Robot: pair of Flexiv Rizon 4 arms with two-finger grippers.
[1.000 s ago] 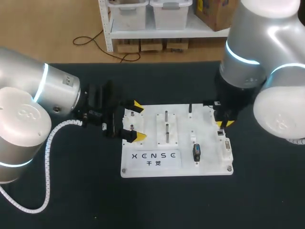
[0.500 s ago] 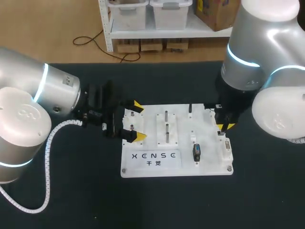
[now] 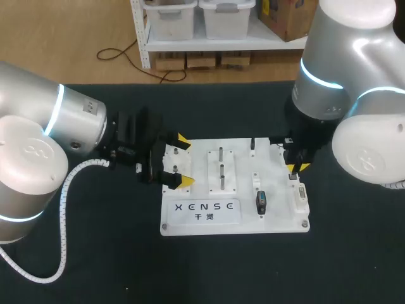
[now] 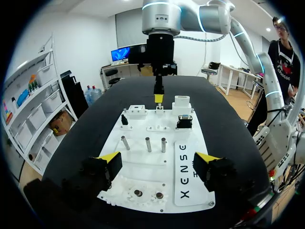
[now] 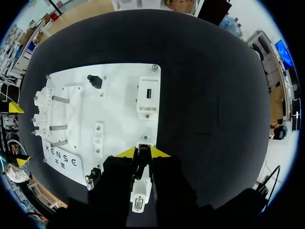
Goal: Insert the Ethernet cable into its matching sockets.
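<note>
Black desk (image 3: 76, 266) carrying a white connector board (image 3: 278, 221); the left arm (image 3: 38, 145) comes in at the board's left edge, the right arm (image 3: 342, 82) stands over its right edge. The left jaws are spread wide and hold nothing, their yellow fingertips (image 4: 110, 160) set to either side of the board's gear (image 4: 147, 194) end. The right jaws are almost pressed together, pinching the slim dark Ethernet plug (image 5: 142, 160), which points down at a small white socket block (image 5: 143, 144) on the board's edge, near the USB socket block (image 5: 147, 97); whether plug and socket touch cannot be told. Bare desk lies open beyond that edge and around the board. Three steel pegs (image 4: 147, 144) stand mid-board, apart from both jaws.
</note>
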